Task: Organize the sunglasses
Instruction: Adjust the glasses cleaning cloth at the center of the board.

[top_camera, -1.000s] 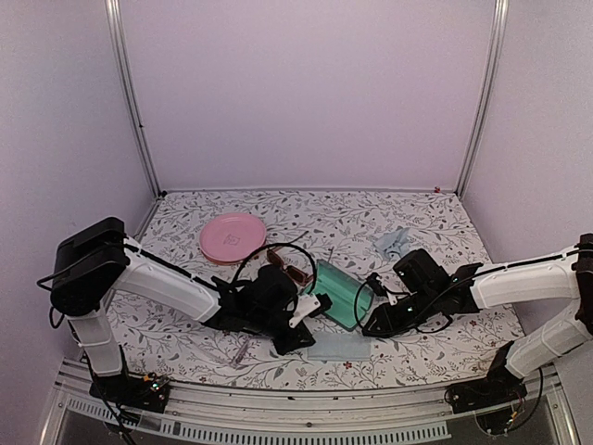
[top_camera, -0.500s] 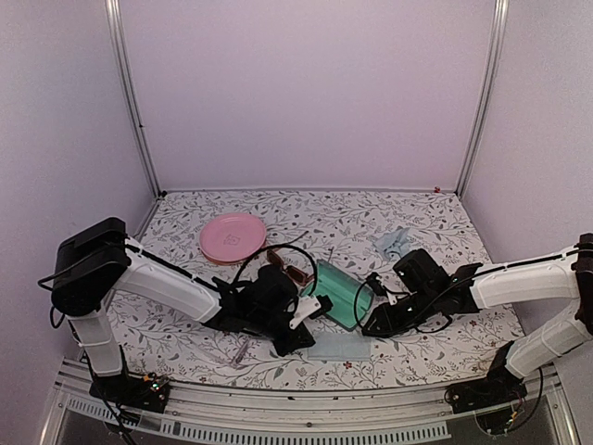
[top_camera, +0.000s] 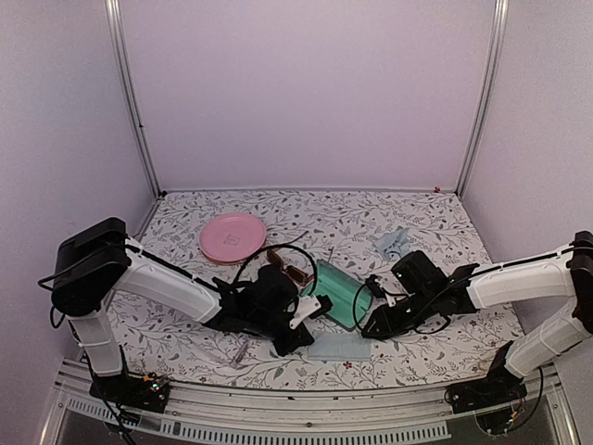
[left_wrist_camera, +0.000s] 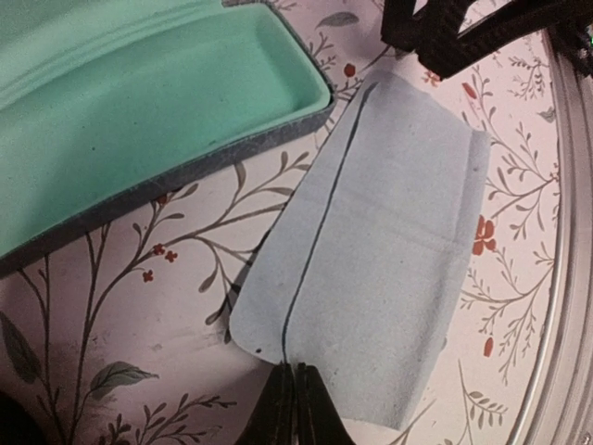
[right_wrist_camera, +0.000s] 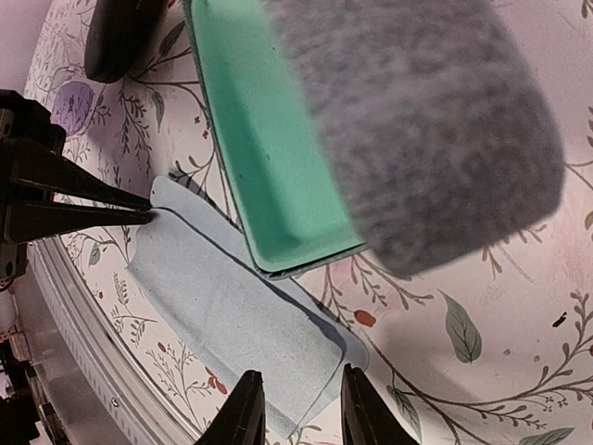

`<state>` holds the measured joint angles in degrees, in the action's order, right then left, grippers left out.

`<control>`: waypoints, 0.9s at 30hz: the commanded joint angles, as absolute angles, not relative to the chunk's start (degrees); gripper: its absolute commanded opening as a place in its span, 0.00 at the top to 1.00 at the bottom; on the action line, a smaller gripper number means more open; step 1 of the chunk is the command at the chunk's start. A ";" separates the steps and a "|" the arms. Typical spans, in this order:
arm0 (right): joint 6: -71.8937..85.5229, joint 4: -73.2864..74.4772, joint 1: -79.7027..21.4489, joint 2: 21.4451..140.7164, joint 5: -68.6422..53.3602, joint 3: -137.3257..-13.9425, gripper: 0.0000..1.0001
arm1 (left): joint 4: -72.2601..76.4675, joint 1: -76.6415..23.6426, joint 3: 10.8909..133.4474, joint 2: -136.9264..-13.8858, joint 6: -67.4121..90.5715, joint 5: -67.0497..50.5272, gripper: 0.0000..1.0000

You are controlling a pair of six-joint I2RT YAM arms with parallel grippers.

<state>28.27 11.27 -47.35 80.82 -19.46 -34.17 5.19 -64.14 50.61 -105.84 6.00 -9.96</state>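
Observation:
The reddish-brown sunglasses (top_camera: 290, 269) lie on the table behind the left arm, next to an open case (top_camera: 341, 292) with a green lining. In front of the case lies a flat blue cloth (top_camera: 340, 349). My left gripper (top_camera: 308, 341) is shut on the cloth's left edge; in the left wrist view the black fingertips (left_wrist_camera: 296, 394) pinch the cloth (left_wrist_camera: 380, 241) at its fold line. My right gripper (right_wrist_camera: 301, 413) is open, its two fingers straddling the cloth's (right_wrist_camera: 232, 287) right corner just above the table. The sunglasses show in neither wrist view.
A pink plate (top_camera: 232, 236) sits at the back left and a second crumpled cloth (top_camera: 391, 243) at the back right. A small thin object (top_camera: 241, 352) lies near the front edge. The case's grey lid (right_wrist_camera: 417, 120) stands open.
The left gripper's fingers have closed onto the cloth's edge. The right arm has shifted slightly down. The sunglasses and case have not moved.

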 commanded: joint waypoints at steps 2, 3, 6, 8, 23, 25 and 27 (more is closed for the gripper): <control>28.01 10.36 -47.81 81.07 -19.95 -34.82 0.69 | 4.44 -64.54 49.95 -105.66 6.04 -8.99 0.95; 28.08 10.29 -47.81 81.03 -19.95 -34.69 0.69 | 4.48 -64.58 49.88 -105.53 6.09 -9.03 0.96; 28.36 10.11 -47.84 80.80 -19.86 -34.34 0.69 | 4.49 -64.66 49.75 -105.38 6.01 -9.46 0.99; 28.47 10.08 -47.90 80.61 -19.86 -34.34 0.69 | 4.53 -64.63 49.71 -105.27 6.06 -9.66 1.00; 27.80 10.56 -48.03 81.59 -20.04 -35.61 0.69 | 4.53 -64.70 49.48 -101.75 6.43 -11.43 1.00; 27.65 10.55 -48.00 81.66 -20.10 -35.80 0.69 | 4.65 -64.65 49.40 -101.27 6.20 -11.59 1.00; 27.48 10.61 -47.95 81.95 -20.08 -36.02 0.69 | 4.57 -64.71 49.48 -101.02 6.02 -11.69 1.00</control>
<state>28.25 11.11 -47.64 81.08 -19.86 -34.24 4.84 -64.23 49.95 -103.11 6.09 -10.76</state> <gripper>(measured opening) 0.309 0.007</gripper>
